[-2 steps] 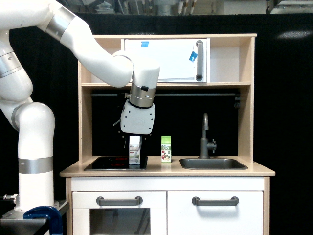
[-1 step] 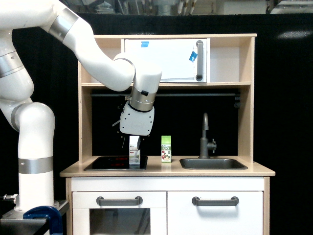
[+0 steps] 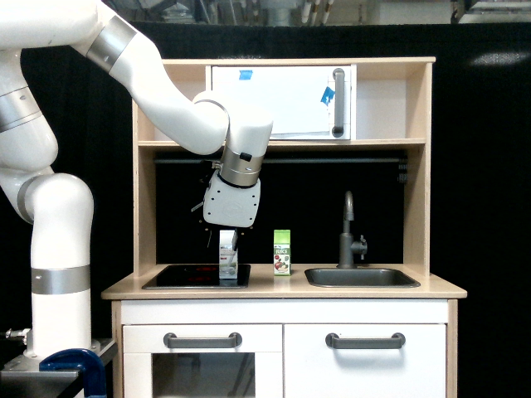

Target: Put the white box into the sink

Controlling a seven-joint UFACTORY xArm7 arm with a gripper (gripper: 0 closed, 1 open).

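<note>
At nine o'clock in the exterior view the white arm (image 3: pixel 58 249) rises from its base beside a toy kitchen and bends over toward the middle. Its hand (image 3: pixel 228 242) hangs above the black hob (image 3: pixel 178 276) set into the worktop (image 3: pixel 282 290). Directly under the hand stands the white box (image 3: pixel 228 255), upright at the hob's three o'clock edge. The fingers reach down around the top of the box, but the white housing partly hides them, so it cannot be told whether they grip it or sit loose. Just at three o'clock of the box, apart from it, stands a green-topped carton (image 3: pixel 282 252). Further toward three o'clock come the grey tap (image 3: pixel 349 232) and the sink (image 3: pixel 362 277). At twelve o'clock hangs a white cupboard door (image 3: pixel 282 101).
</note>
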